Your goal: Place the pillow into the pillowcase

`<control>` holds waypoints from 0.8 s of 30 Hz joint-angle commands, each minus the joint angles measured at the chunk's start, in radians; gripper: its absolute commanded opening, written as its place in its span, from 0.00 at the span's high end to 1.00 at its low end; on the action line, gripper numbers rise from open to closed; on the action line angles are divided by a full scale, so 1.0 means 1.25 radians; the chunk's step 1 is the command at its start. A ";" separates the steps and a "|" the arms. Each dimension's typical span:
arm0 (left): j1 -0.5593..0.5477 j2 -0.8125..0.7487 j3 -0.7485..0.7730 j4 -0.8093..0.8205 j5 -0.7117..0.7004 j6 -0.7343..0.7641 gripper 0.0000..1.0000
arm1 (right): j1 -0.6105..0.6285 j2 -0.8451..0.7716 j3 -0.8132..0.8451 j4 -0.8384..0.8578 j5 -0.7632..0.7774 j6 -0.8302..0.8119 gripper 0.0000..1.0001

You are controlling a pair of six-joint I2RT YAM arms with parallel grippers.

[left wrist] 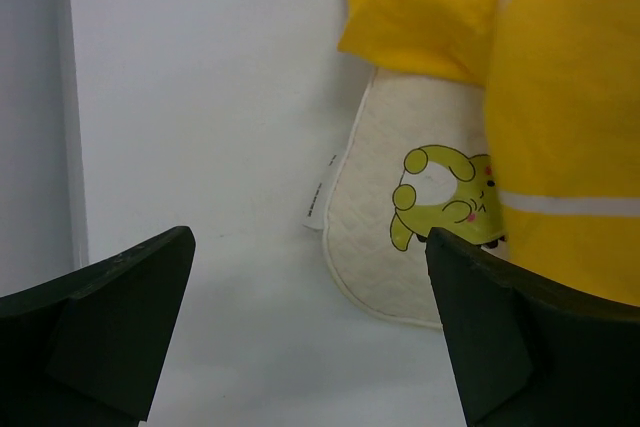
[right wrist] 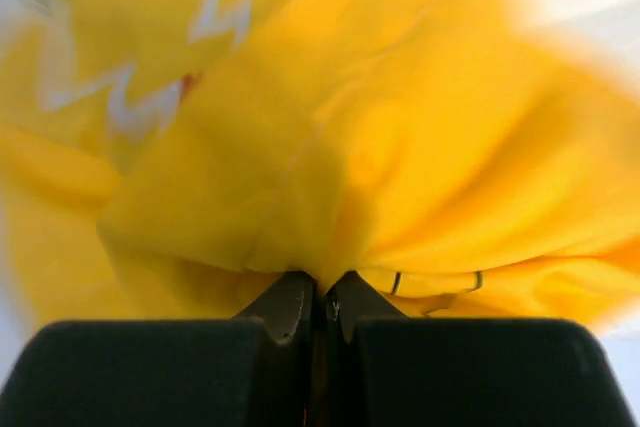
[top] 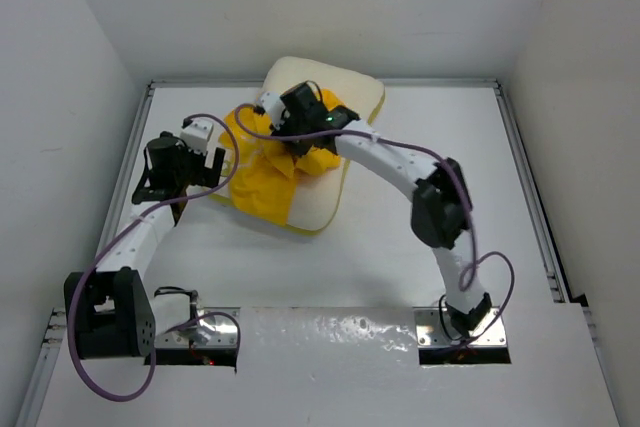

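The cream-white pillow (top: 335, 97) lies at the back middle of the table. The bright yellow pillowcase (top: 270, 172) is bunched on top of it. My right gripper (top: 297, 132) is shut on a fold of the pillowcase (right wrist: 330, 147), which fills the right wrist view. My left gripper (top: 212, 169) is open and empty just left of the pillow's near left corner. In the left wrist view the pillow's corner with a yellow-green emblem (left wrist: 440, 197) and a white tag (left wrist: 317, 197) shows between the fingers (left wrist: 130, 317), with the pillowcase (left wrist: 560, 97) draped over it at the right.
White walls enclose the table on three sides. A metal rail (top: 135, 167) runs along the table's left edge close to my left arm. Purple cables (top: 400, 147) loop over both arms. Bare white tabletop (top: 330, 277) lies in front of the pillow.
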 commanded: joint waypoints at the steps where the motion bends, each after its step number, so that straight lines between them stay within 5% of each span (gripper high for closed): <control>1: 0.015 -0.027 0.018 0.062 -0.033 -0.067 0.00 | -0.002 -0.325 -0.039 0.153 -0.098 0.081 1.00; 4: 0.023 -0.030 0.032 0.085 -0.042 -0.075 0.00 | -0.075 -0.568 -0.208 0.378 -0.040 0.198 1.00; 10: 0.023 -0.023 0.049 0.147 0.023 -0.037 0.00 | -0.400 -0.521 -0.230 0.056 0.280 0.316 1.00; 11: 0.023 -0.020 0.053 0.149 0.040 -0.019 0.00 | -0.426 -0.462 -0.228 0.007 0.291 0.336 0.89; 12: 0.023 -0.013 0.059 0.147 0.082 -0.009 0.00 | -0.449 -0.435 -0.228 -0.091 0.284 0.348 0.67; 14: 0.022 0.004 0.072 0.130 0.178 0.032 0.00 | -0.508 -0.358 -0.237 -0.164 0.185 0.370 0.02; 18: 0.002 0.036 0.081 -0.012 0.337 0.172 0.01 | -0.518 -0.339 -0.295 -0.205 0.155 0.356 0.01; 21: -0.077 0.058 0.047 -0.104 0.309 0.342 0.00 | -0.515 -0.412 -0.409 -0.109 0.117 0.337 0.02; 22: -0.126 0.063 0.031 -0.123 0.291 0.440 0.00 | -0.517 -0.429 -0.452 -0.092 0.107 0.337 0.08; 24: -0.172 0.074 -0.017 -0.151 0.242 0.516 0.00 | -0.517 -0.459 -0.478 -0.062 0.106 0.338 0.56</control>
